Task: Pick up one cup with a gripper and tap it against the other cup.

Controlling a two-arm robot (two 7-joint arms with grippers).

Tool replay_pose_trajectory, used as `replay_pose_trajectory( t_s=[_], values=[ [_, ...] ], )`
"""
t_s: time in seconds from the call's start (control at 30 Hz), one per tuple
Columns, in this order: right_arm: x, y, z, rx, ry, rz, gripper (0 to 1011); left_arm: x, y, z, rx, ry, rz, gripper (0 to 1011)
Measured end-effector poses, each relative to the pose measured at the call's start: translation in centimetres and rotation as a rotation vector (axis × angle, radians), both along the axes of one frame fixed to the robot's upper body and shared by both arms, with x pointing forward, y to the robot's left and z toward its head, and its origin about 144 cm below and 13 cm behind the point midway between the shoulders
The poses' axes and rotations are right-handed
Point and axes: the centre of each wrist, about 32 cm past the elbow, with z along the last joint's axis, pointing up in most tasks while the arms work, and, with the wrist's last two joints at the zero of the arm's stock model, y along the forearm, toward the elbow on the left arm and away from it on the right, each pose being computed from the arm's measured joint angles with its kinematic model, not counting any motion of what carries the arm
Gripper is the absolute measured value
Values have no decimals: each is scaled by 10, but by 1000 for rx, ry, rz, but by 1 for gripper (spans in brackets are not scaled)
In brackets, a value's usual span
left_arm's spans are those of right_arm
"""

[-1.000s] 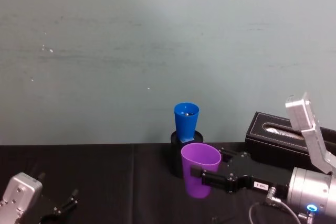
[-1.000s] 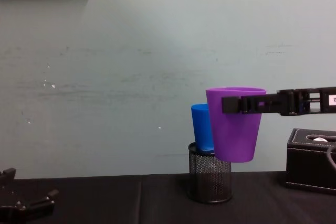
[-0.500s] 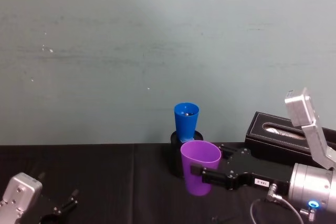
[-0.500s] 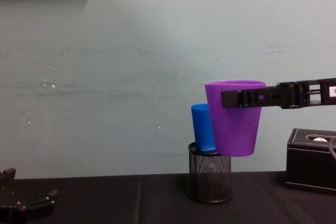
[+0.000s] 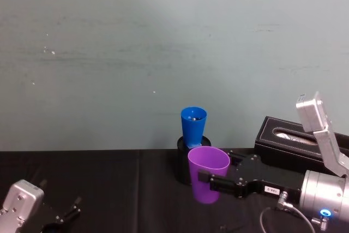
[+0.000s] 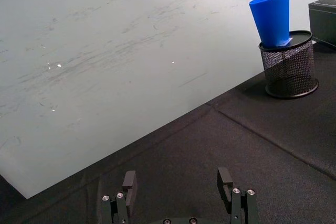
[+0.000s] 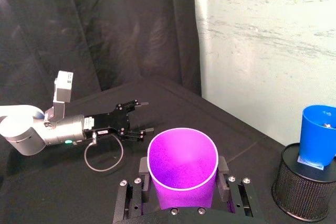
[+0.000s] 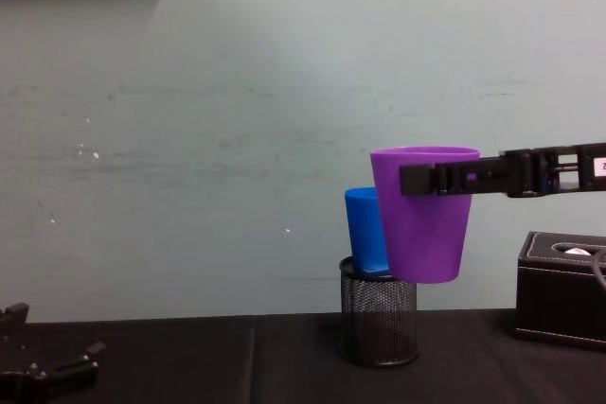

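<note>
**Purple cup held aloft, tap on the blue cup not yet made**

The right gripper (image 8: 406, 179) has its two fingers closed around the purple cup (image 8: 422, 224) just below the rim. It holds the cup upright and clear of the black table (image 6: 210, 150). In the head view, the purple cup hangs just in front of the blue cup (image 5: 193, 126), on the robot's side of it. The blue cup stands slightly tilted on top of an upturned black mesh pen holder (image 8: 379, 324). The chest view overlaps the two cups, but the right wrist view shows a gap between them, so they appear to be apart. A black box (image 5: 294, 143) sits to the right of the holder. The left gripper (image 6: 178, 195) rests low over the table on the left, its fingers spread with nothing between them.

The pick-up looks complete and the approach for the tap is the step in hand. The next move calls for a short push away from the robot, bringing the purple wall against the blue one. Contact should be light, since the blue cup only stands on top of the holder and could tip
</note>
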Motion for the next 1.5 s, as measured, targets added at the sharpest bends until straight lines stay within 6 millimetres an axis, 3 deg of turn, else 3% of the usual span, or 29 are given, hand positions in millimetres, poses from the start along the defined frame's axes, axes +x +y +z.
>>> replay_pose_trajectory(
  t_s=[1.5],
  values=[
    [0,0,-1,0,1,-2,728,0,0,0,0,0,0,1005]
  ],
)
